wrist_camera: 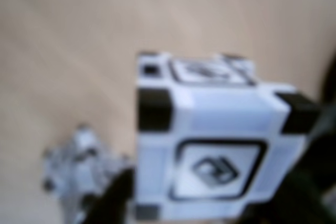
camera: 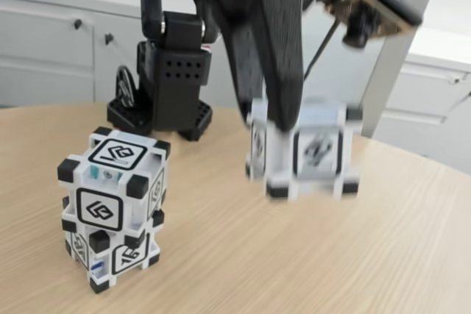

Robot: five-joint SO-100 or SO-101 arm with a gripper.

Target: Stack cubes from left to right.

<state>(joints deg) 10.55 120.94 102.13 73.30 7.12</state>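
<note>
A white cube [camera: 305, 151] is being held in the air by a black robot claw [camera: 283, 119] over a wooden table [camera: 309, 255].

The claw is being kept clenched on the cube, which is blurred and lifted clear of the table. Left of it in the fixed view, two matching cubes are being shown stacked, one [camera: 114, 178] on the other [camera: 110, 251]. In the wrist view the held cube [wrist_camera: 215, 145] is being seen close, clear of the stack.

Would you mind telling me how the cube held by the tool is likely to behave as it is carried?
The held cube looks rigid: its flat faces and black corner blocks keep shape under the tool. Smooth plastic may slip. It probably won't roll, but the two-cube stack sits slightly twisted and could tip.
</note>
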